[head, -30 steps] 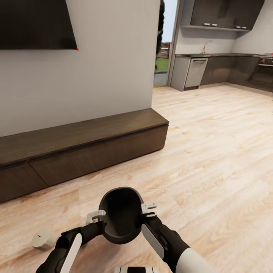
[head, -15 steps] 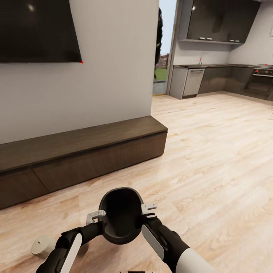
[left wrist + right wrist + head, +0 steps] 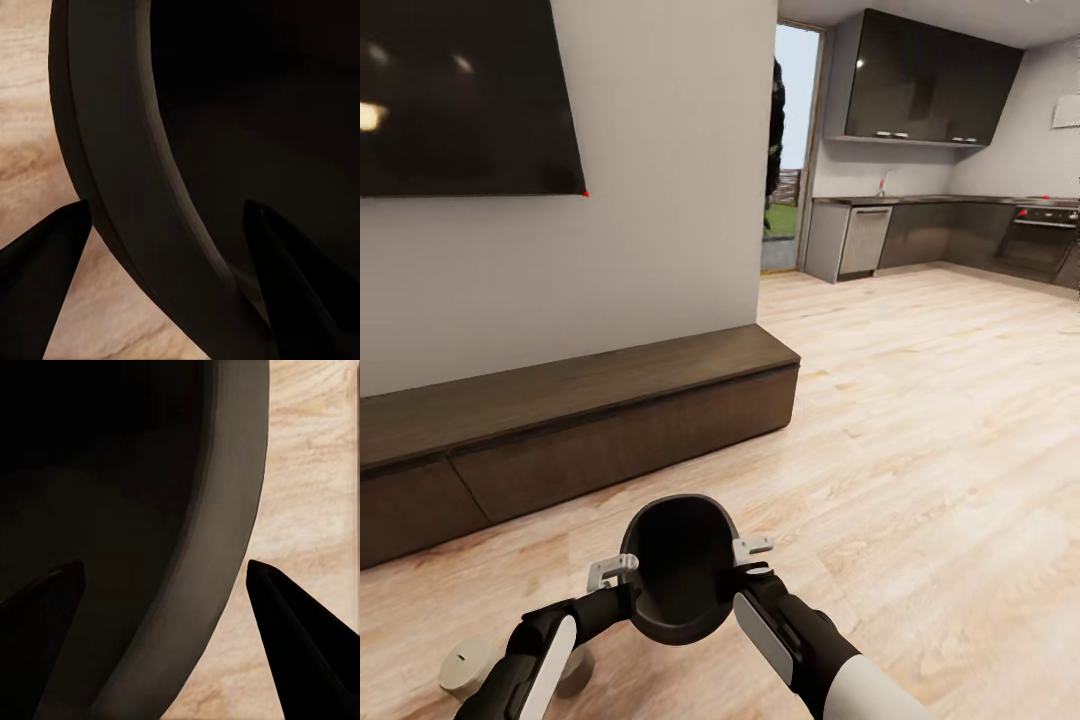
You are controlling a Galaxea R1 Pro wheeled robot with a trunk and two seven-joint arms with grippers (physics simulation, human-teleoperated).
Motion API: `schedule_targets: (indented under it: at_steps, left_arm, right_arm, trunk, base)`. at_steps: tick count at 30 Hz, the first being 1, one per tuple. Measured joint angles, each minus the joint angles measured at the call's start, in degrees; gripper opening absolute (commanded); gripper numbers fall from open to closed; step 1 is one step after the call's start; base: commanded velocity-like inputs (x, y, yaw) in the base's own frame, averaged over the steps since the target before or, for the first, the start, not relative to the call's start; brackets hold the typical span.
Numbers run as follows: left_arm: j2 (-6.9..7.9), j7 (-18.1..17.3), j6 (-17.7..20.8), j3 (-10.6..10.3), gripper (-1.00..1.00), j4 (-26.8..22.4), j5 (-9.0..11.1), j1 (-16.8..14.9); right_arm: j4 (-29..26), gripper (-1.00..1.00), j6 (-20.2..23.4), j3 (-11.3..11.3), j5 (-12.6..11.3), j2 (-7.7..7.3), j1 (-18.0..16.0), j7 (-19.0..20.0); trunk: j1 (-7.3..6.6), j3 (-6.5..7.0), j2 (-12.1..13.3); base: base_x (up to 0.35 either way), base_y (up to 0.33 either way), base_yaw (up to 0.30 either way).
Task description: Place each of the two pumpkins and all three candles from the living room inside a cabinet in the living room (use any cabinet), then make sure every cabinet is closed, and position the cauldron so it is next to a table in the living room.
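Observation:
I hold a black cauldron (image 3: 678, 578) low in front of me, above the wood floor, with both grippers on its rim. My left gripper (image 3: 618, 574) is shut on the rim's left side, and the left wrist view has the rim (image 3: 127, 210) between the two dark fingers. On the opposite side my right gripper (image 3: 748, 558) is shut, with the rim (image 3: 225, 547) between its fingers. Two grey-beige candles lie on the floor beside my left arm. The long dark brown cabinet (image 3: 590, 425) runs along the wall ahead, its drawer fronts flush. No pumpkins are in view.
A black TV (image 3: 460, 95) hangs on the grey wall above the cabinet. Open wood floor (image 3: 930, 430) stretches to the right toward a kitchen with dark units (image 3: 950, 235) and a doorway (image 3: 788, 150).
The whole picture has shifted downward, so the camera has tilted up. The cauldron and both arms stay in the same place in the view, grips unchanged.

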Motion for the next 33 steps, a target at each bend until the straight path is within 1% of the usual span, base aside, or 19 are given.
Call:
schedule_targets:
  at_steps: [15,21,33]
  left_arm:
    - [0.0,0.02,0.0,-0.01,-1.0,0.01,0.0,0.0]
    - [0.0,-0.04,-0.07,-0.01,-1.0,0.02,-0.06,0.01]
    - [0.0,0.05,0.0,-0.02,-1.0,0.02,0.02,0.01]
  right_arm:
    - [0.03,-1.0,-0.02,0.01,-0.05,0.0,0.0,0.0]
    - [0.05,-1.0,-0.03,0.0,0.0,0.0,0.0,0.04]
    - [0.07,-1.0,0.01,-0.01,-0.03,0.0,0.0,0.04]
  trunk:
    - [-0.39,3.32,0.2]
    - [-0.38,3.33,0.21]
    - [-0.38,3.33,0.21]
  base:
    - [0.0,0.0,0.0]
    - [0.0,0.0,0.07]
    - [0.0,0.0,0.275]
